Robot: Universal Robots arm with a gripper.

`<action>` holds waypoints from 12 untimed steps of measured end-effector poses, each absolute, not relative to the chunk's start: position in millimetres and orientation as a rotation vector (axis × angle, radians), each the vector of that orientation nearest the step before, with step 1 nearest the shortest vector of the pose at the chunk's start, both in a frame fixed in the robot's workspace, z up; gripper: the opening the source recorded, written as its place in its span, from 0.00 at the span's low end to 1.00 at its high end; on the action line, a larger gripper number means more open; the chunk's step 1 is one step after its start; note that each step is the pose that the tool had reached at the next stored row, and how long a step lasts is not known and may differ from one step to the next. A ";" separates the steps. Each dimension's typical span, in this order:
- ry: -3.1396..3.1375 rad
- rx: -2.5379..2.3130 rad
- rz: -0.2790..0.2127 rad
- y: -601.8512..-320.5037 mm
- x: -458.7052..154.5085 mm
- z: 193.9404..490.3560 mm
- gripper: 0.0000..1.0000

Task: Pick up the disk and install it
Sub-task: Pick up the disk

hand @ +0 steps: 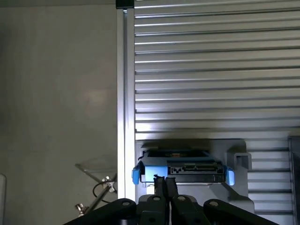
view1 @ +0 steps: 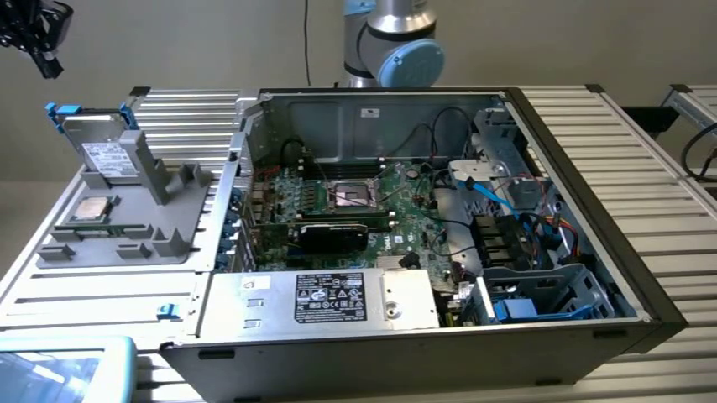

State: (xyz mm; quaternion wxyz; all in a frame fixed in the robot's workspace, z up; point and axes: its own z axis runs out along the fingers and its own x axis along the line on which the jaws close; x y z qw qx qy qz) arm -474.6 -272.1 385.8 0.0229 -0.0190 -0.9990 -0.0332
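Exterior view has the gripper (view1: 47, 67) up in the frame's upper left, jaws pinched together on nothing, hanging well above the disk (view1: 103, 144), which leans on edge in the grey holder (view1: 168, 239) below and slightly right, connector edge facing up.

The exterior camera sits high, opposite the grey-and-blue robot arm base (view1: 392, 50). It looks down at a slant across the ribbed aluminium table (view1: 627, 126), far enough back to take in the whole open black desktop computer case (view1: 392, 361). The wrist camera rides just behind the black gripper (hand: 164, 180) and looks along its pressed-together fingers. It is close to the blue-framed silver hard disk (hand: 180, 166) standing in the grey plastic fixture (hand: 234, 146). Both views share that disk, fixture and ribbed tabletop, at the exterior view's left.
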 end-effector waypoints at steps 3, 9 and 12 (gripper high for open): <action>-3.094 -0.059 -0.103 -272.1 -474.6 385.8 0.11; -3.094 -0.059 -0.103 -272.1 -474.6 385.8 0.11; -3.095 -0.020 -0.102 -271.9 -474.7 385.7 0.11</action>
